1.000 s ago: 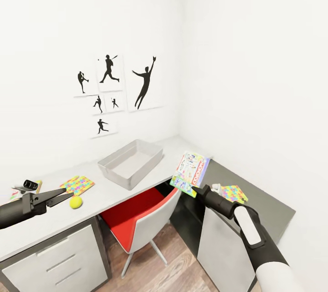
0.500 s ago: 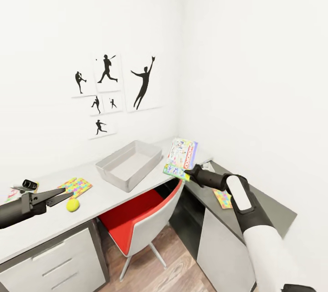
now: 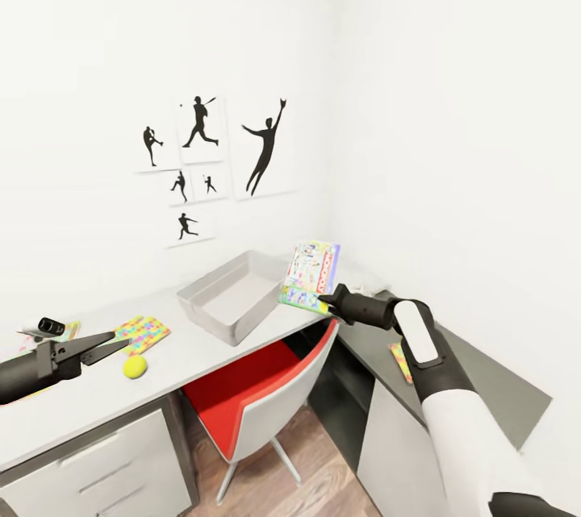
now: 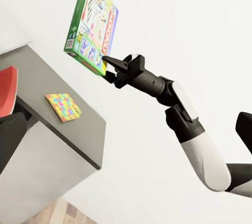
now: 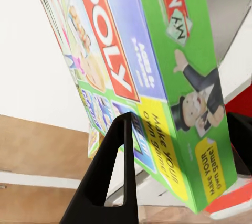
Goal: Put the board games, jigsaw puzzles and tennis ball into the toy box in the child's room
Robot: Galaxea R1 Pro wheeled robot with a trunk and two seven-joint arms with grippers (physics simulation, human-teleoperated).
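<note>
My right gripper [image 3: 327,303] is shut on the lower corner of the white-red-green Monopoly board game [image 3: 311,273], which stands nearly upright in the air just beside the right end of the light grey toy box [image 3: 211,301]. The same box [image 4: 92,24] and gripper [image 4: 108,67] show in the left wrist view, and the box [image 5: 152,66] looms close over one dark finger [image 5: 113,182] in the right wrist view. The tennis ball [image 3: 135,366] and a jigsaw puzzle [image 3: 143,333] lie on the table [image 3: 89,404] near my left gripper [image 3: 119,343], which is open and holds nothing. Another jigsaw puzzle [image 4: 63,107] lies on the dark desk wing.
A red and white chair [image 3: 258,388] is tucked under the desk below the toy box. White drawers [image 3: 105,469] sit under the left part. The small black and white object [image 3: 44,328] at the far left is the camera by my left gripper. Walls close off the corner behind.
My right arm has carried the Monopoly box left and up, from over the dark desk wing to beside the toy box. The head view shifted slightly. The left arm stayed put.
</note>
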